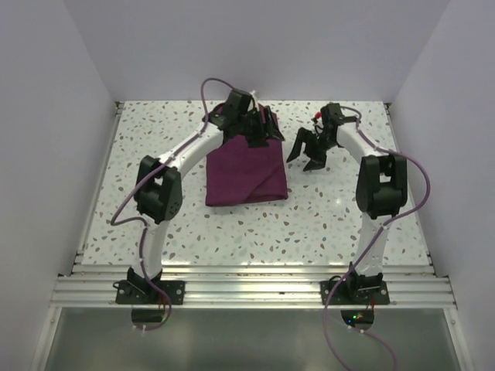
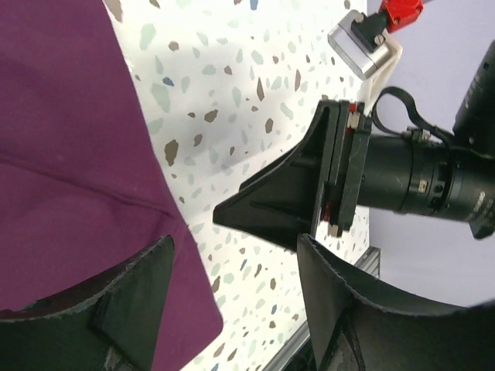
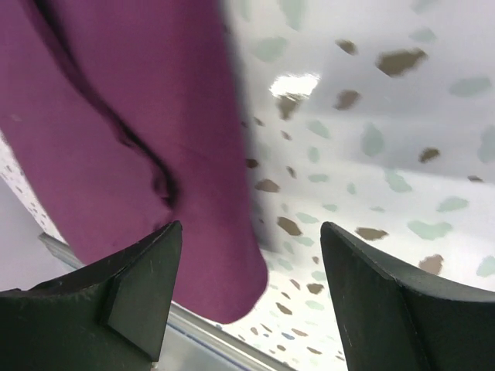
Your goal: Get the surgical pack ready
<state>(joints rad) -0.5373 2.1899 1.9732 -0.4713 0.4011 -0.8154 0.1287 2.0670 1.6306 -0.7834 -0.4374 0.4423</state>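
The surgical pack (image 1: 246, 171) is a folded dark purple bundle lying flat in the middle of the table. No gauze or clamps show. My left gripper (image 1: 259, 131) is open and empty over the pack's far edge; in the left wrist view the purple cloth (image 2: 69, 154) lies under the left finger (image 2: 128, 297). My right gripper (image 1: 309, 153) is open and empty just right of the pack; in the right wrist view the cloth (image 3: 147, 116) and its rounded corner sit between the fingers (image 3: 135, 294).
The speckled white table (image 1: 155, 224) has white walls on three sides and a metal rail (image 1: 247, 287) at the near edge. The right arm's gripper and wrist camera (image 2: 402, 178) fill the right of the left wrist view.
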